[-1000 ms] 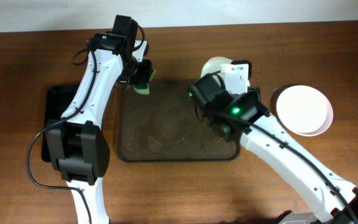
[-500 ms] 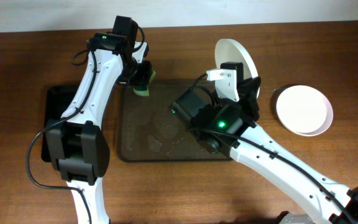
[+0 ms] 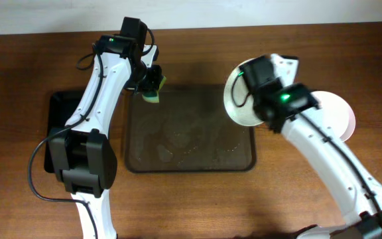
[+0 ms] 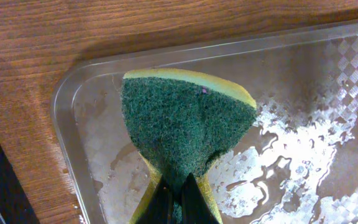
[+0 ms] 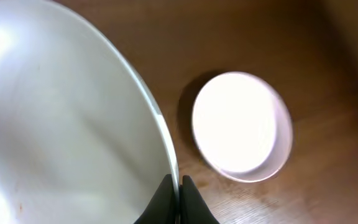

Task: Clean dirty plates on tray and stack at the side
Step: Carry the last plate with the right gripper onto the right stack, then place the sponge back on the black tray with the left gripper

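Pinched at the rim by the right gripper point(image 5: 179, 185), fingers clamped on the thin edge: white plate point(image 3: 239, 101), tilted steeply above the far right corner of the tray point(image 3: 178, 143). Lying flat on the table point(image 3: 310, 33) to the right, apart from the tray: second plate point(image 5: 241, 124). Squeezed between the fingers of the left gripper point(image 4: 178, 190), over the tray's far left corner: green sponge point(image 4: 185, 124).

Treat white plate as rigid, glossy, likely wet and slippery, probably breakable. Expect swivel about a single-edge pinch. Grip well over the rim, squeeze firmly, move slowly. Lower flat and gently onto second plate.
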Robot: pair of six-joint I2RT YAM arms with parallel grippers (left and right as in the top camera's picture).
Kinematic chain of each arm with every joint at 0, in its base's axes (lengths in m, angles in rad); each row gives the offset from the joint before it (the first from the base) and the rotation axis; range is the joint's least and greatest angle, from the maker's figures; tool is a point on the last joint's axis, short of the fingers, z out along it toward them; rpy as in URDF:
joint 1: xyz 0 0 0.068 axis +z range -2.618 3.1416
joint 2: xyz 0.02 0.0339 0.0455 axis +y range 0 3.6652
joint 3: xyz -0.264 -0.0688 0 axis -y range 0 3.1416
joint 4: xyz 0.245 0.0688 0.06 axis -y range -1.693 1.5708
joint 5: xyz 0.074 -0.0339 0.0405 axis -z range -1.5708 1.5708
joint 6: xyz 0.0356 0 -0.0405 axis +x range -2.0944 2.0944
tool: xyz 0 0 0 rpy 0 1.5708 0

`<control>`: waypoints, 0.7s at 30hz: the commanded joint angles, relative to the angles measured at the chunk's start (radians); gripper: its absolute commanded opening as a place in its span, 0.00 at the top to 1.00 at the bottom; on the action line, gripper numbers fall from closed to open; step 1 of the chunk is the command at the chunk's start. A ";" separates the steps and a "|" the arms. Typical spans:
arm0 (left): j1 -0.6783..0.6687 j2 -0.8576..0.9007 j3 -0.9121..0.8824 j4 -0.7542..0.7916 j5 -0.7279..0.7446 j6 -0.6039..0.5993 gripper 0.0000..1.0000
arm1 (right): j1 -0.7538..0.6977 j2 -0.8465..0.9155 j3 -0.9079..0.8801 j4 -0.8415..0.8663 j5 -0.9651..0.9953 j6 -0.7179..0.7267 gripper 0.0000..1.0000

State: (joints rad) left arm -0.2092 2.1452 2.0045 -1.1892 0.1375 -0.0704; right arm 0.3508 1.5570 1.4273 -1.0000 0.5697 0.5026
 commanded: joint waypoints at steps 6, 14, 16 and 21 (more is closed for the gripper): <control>-0.001 0.000 -0.008 -0.002 -0.003 0.018 0.99 | -0.660 -0.008 -0.002 -0.002 -0.539 -0.084 0.96; -0.006 0.000 -0.008 0.000 -0.003 0.018 0.99 | -0.862 0.131 -0.109 0.147 -0.502 -0.132 0.96; -0.006 0.000 -0.008 0.002 -0.003 0.017 0.99 | -0.862 0.206 -0.109 0.179 -0.502 -0.132 0.96; -0.006 -0.002 -0.004 -0.001 -0.003 0.015 0.99 | -0.862 0.271 -0.108 0.126 -0.502 -0.132 0.86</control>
State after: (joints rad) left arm -0.2131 2.1452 2.0037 -1.1892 0.1379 -0.0704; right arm -0.5083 1.8244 1.3228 -0.8585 0.0616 0.3771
